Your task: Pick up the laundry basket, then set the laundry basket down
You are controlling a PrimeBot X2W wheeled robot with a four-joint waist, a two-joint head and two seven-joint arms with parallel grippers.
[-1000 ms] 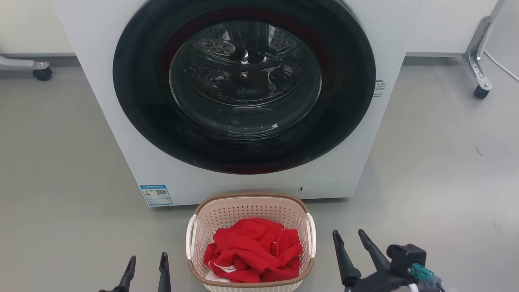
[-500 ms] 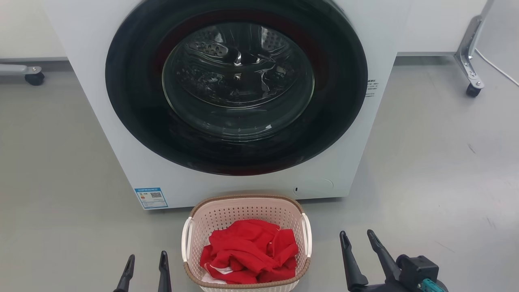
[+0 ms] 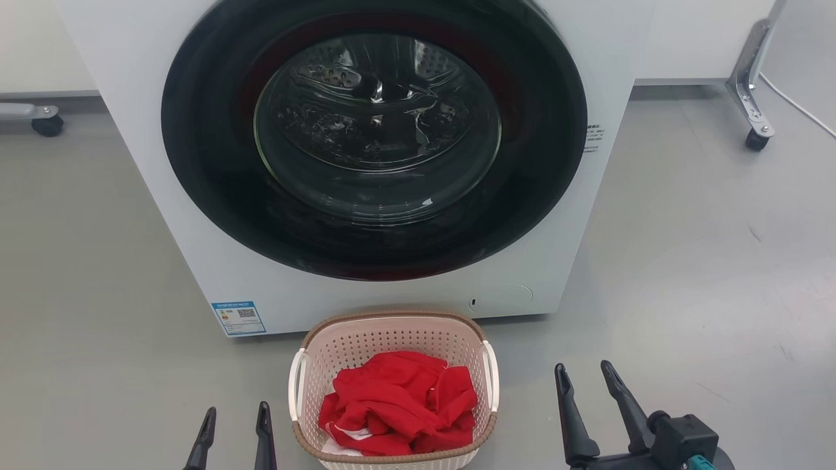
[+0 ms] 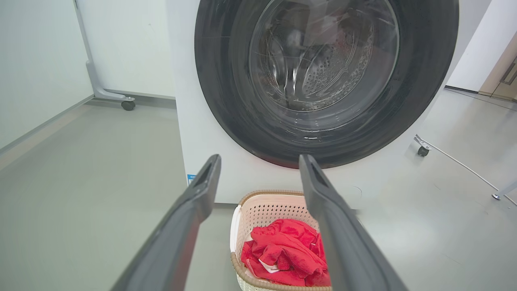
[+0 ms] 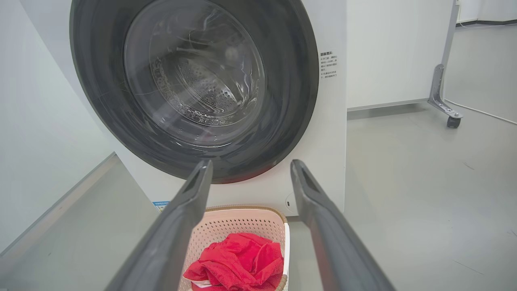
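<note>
- Both grippers hang low and empty. The left gripper (image 3: 236,412) is just left of the basket with its fingers fully open. The right gripper (image 3: 583,367) stands further off to the basket's right, fingers spread just as wide. Neither touches anything.
- Grey floor (image 3: 705,261) runs bare and smooth-looking under everything. A sideways nudge would probably make the basket slide rather than seat in a grip.
- White washer (image 3: 196,248) rises close behind, its round dark door (image 3: 375,137) shut. A lift that swings forward could knock the basket's far rim against the front panel.
- The laundry basket (image 3: 392,316) stands upright on the floor just in front of the washer's foot, between the two grippers, not yet lifted. As the right gripper is further away than the left, one side may be caught first and the basket may turn or tip.
- A red garment (image 3: 398,401) is heaped inside, filling the near half, with a scrap of white beneath it. If the basket tilts toward the robot, the cloth could spill over the near rim.
- White handles, the left handle (image 3: 295,385) and the right handle (image 3: 491,385), run along the short sides. They look thin and sit close to the wall, so a finger coming in too high or too wide may slip past and push the perforated wall instead.
</note>
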